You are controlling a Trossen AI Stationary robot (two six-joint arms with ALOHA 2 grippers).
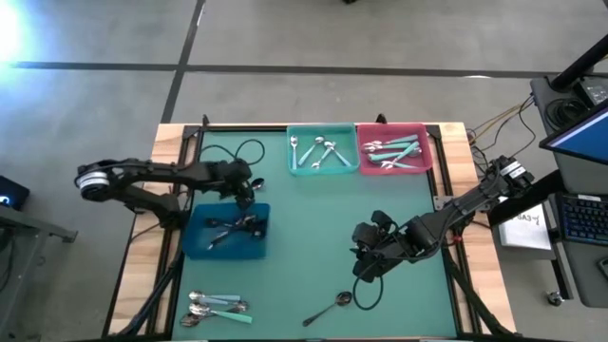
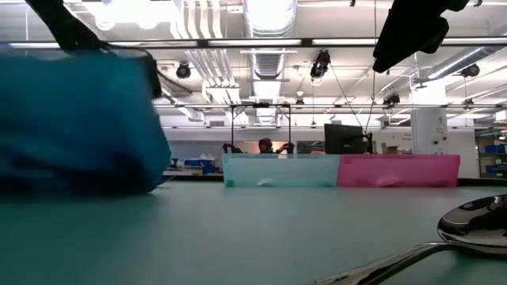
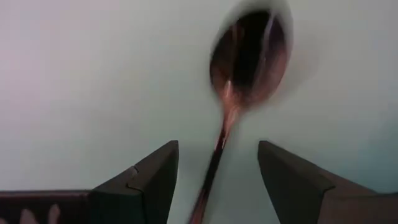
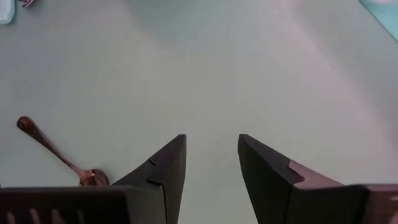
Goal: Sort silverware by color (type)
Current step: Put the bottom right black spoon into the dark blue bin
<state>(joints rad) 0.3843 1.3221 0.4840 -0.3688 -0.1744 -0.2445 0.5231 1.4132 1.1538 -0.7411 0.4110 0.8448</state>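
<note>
Left gripper [image 3: 217,177] open – blurred, prob. dark spoon [image 3: 249,59]

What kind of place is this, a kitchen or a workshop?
Most likely a robotics lab in a large industrial hall: exposed ceiling ducts, a computer monitor behind the table, and a wood-edged test table on a concrete floor.

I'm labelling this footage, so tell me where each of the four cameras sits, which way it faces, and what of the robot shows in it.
High view: overhead, straight down on the green table; both arms show whole.
Low view: at tabletop height, facing the teal bin and pink bin; an arm shows at the top.
Left wrist view: on the left arm, past the open left gripper at a blurred dark spoon.
Right wrist view: on the right arm, past the right gripper down at the table.
Shared: the high and right wrist views both show the lone dark spoon.
</note>
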